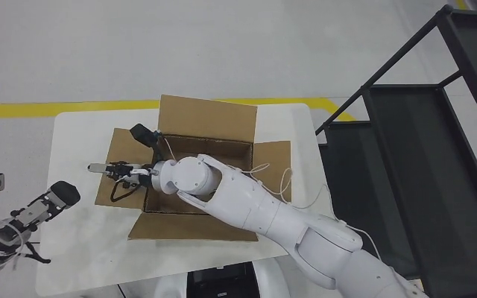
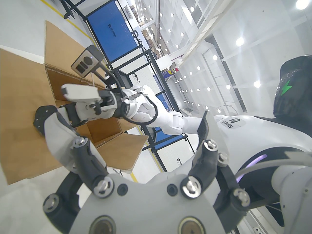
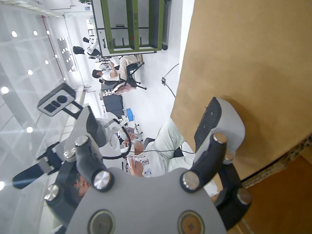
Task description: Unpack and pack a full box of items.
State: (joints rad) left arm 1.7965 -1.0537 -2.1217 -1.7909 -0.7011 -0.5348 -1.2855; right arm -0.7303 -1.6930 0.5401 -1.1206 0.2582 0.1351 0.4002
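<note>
White table (image 1: 78,249) bears open box (image 1: 209,118); right tool (image 1: 104,168) gapes over it; left tool (image 1: 52,201) gapes nearby.

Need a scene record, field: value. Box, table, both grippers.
box: cardboard, flaps spread open, on the white table
right gripper: open, at the box flap on the left arm's side
left gripper: open, nothing in it, at the table's edge, apart from the box
box contents: cannot tell, right arm covers much of the opening
</note>
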